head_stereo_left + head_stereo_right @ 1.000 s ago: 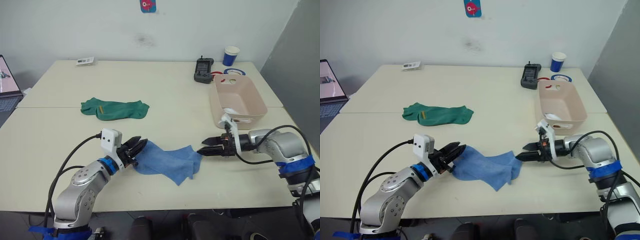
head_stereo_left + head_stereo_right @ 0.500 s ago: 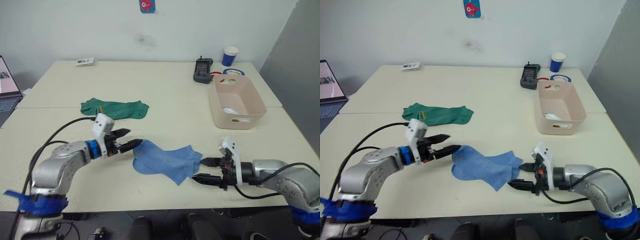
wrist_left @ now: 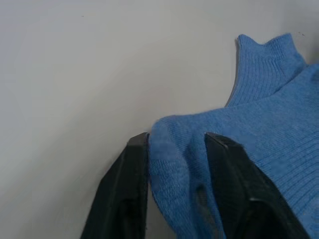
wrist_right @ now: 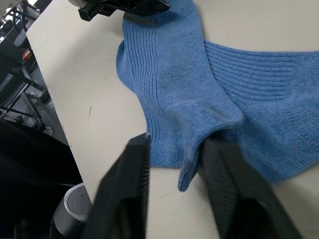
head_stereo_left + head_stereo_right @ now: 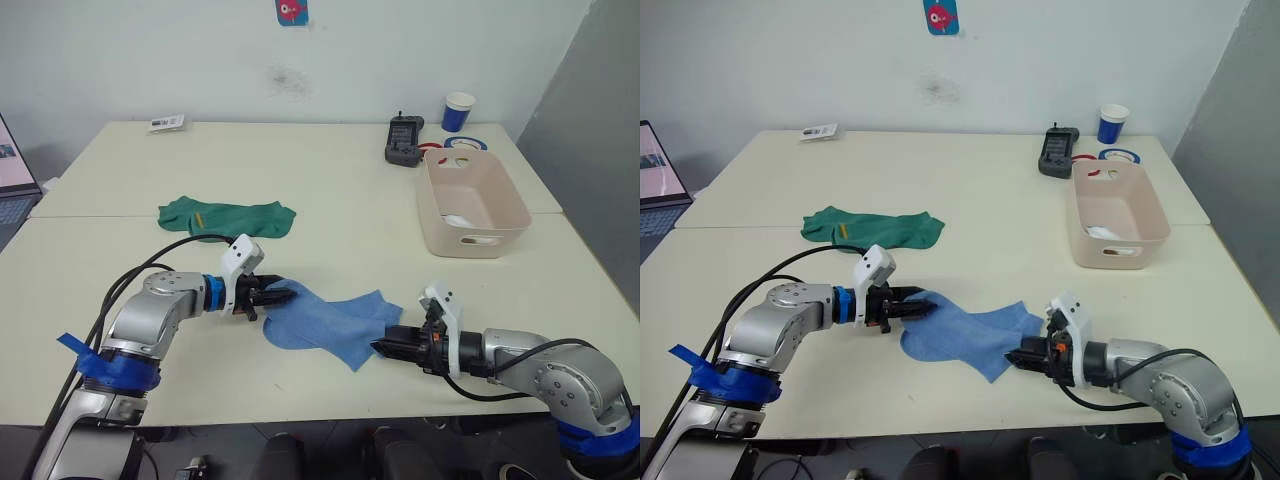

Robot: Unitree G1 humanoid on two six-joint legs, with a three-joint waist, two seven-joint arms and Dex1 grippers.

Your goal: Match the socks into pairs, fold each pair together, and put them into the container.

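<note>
The light blue socks (image 5: 335,322) lie overlapping near the front of the counter (image 5: 330,180) — ribbed, slightly rumpled, one end between closing fingers at each side. The dark green socks (image 5: 225,217) lie flat together farther back to the left, a small yellow mark showing. The beige-pink container (image 5: 472,203) stands upright at the right — something white lies inside it.
</note>
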